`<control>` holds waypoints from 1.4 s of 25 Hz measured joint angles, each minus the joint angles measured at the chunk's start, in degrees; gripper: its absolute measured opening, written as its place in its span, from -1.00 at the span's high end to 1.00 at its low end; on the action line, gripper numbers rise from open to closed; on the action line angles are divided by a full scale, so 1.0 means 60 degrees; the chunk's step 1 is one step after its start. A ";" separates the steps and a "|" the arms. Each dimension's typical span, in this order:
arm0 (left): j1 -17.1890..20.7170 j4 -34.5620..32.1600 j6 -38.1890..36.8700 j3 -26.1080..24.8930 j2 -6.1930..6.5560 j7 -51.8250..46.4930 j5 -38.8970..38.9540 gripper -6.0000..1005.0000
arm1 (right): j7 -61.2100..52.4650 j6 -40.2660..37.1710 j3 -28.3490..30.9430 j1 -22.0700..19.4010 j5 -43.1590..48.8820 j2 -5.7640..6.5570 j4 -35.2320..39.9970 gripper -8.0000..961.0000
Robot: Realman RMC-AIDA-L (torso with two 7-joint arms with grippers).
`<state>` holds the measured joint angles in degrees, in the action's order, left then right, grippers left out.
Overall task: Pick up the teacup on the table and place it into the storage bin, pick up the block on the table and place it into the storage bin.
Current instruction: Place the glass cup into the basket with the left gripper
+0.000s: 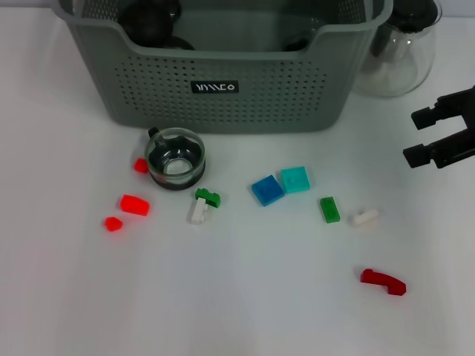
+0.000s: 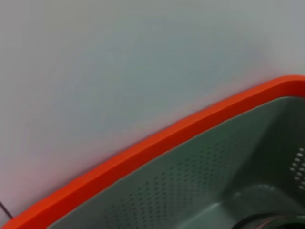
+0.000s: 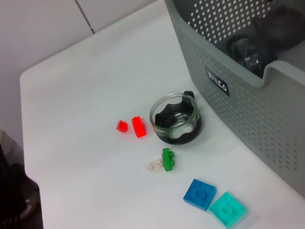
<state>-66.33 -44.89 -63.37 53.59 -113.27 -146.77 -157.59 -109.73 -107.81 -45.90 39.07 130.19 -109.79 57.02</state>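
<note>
The teacup (image 1: 175,158), a clear glass cup with a dark base and handle, stands on the white table just in front of the storage bin (image 1: 223,96); the right wrist view shows the teacup (image 3: 175,119) beside the bin (image 3: 248,100) too. Loose blocks lie around it: red (image 1: 134,204), green on white (image 1: 206,198), blue (image 1: 267,190), teal (image 1: 295,179), green (image 1: 329,209), white (image 1: 365,217). My right gripper (image 1: 412,136) hovers open at the right edge, empty and far from the cup. The left gripper is out of view; its wrist camera sees the bin's inner wall (image 2: 200,176).
Dark cups (image 1: 152,18) lie inside the bin. A clear glass jug (image 1: 401,52) stands right of the bin, behind my right gripper. A curved dark red piece (image 1: 383,282) lies at the front right. Small red blocks (image 3: 122,126) sit left of the teacup.
</note>
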 joint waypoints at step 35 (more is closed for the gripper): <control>0.0045 0.1935 0.3095 0.1174 -0.0975 0.0011 -0.1025 0.87 | 0.0041 0.0331 -0.0099 0.0521 0.0245 -0.0143 -0.0435 -0.89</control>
<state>-66.06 -33.28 -44.80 60.63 -119.12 -146.70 -163.74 -109.49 -105.83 -46.50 42.20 131.66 -110.65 54.40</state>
